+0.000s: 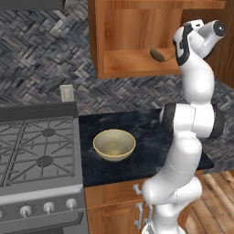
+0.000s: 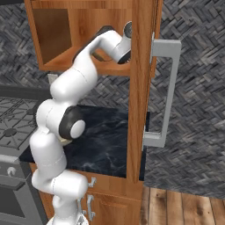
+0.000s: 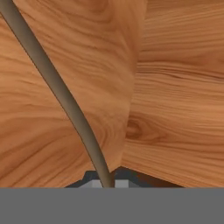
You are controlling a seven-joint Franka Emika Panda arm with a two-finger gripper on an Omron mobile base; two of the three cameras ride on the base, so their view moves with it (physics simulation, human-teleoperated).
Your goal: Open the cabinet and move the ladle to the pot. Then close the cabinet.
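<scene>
Cabinet (image 1: 137,36) — wall-hung, warm-brown wood, door (image 2: 143,88) swung wide open with its silver bar handle (image 2: 165,92) facing outward. Ladle (image 1: 158,55) — dark scoop resting on the cabinet's bottom shelf, thin handle (image 3: 65,96) running into the gripper (image 3: 106,183), whose fingers are clenched on it inside the cabinet. Bowl (image 1: 114,144) — yellowish-beige, on the dark counter (image 1: 146,132) beside the stove (image 1: 39,151).

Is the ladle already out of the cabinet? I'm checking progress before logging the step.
No: in the left base view the ladle lies on the open cabinet shelf.
</scene>
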